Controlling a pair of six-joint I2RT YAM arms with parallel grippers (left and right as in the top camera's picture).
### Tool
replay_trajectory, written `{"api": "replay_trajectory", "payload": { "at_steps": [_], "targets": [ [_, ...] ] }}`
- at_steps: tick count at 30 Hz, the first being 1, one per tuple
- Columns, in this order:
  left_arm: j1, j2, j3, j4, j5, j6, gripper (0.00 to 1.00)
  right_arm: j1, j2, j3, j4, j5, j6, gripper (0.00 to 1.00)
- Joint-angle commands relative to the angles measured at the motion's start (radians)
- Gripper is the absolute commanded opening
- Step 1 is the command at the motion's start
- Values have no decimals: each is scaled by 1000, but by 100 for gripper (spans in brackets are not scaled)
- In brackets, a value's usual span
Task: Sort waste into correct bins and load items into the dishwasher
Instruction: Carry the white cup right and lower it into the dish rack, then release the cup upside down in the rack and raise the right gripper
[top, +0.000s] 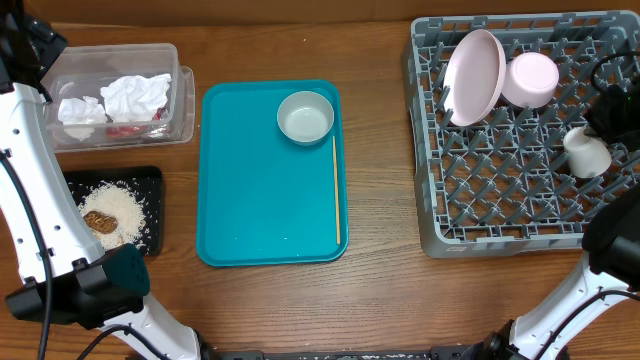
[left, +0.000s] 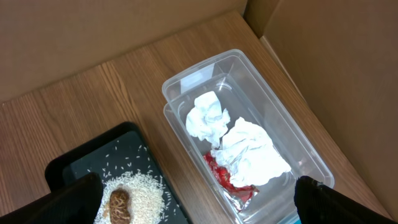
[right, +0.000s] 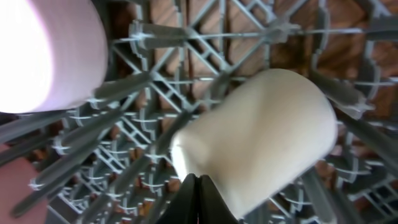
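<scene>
Brown wood table (left: 74, 106), cardboard walls (left: 323, 62) behind. The left gripper (left: 199, 208) is spread wide, tub (left: 186, 78) under it. The right gripper (right: 198, 186) is pinched closed, cup (right: 261, 137) just ahead in the rack (right: 205, 37).

Soft, even light covers the bench (top: 380, 300) in the overhead view, and shadows there are faint. The left wrist view is sharp, with small glints on the tub (left: 199, 78) rim. The right wrist view is blurred, with the cup (right: 261, 130) soft and the plate (right: 43, 50) washed out.

Wooden table (top: 380, 300), clear tub (top: 186, 105), black tray (top: 76, 186), teal tray (top: 250, 180), grey dish rack (top: 520, 200)
</scene>
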Motion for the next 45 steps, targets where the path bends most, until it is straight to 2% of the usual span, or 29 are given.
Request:
{"api": "replay_trajectory", "payload": {
  "at_steps": [1,4,12,19,26,31,37,45],
  "targets": [
    [-10,7,0,1,-5,-17,100,3,-16,-5,-3,77,26,4],
    [-10,7,0,1,-5,-17,100,3,-16,-5,-5,92,27,4],
    [-10,7,0,1,-5,-17,100,3,-16,6,-46,349,211,4],
    [-10,7,0,1,-5,-16,100,3,-20,78,-118,450,321,4],
    [-10,7,0,1,-5,-17,100,5,-61,221,-177,437,357,4],
    [-10,7,0,1,-5,-17,100,16,-93,286,-174,333,325,4],
    [-10,7,0,1,-5,-17,100,34,-79,269,-187,261,283,4],
    [-10,7,0,1,-5,-17,100,42,-68,96,-180,246,283,4]
  ]
}}
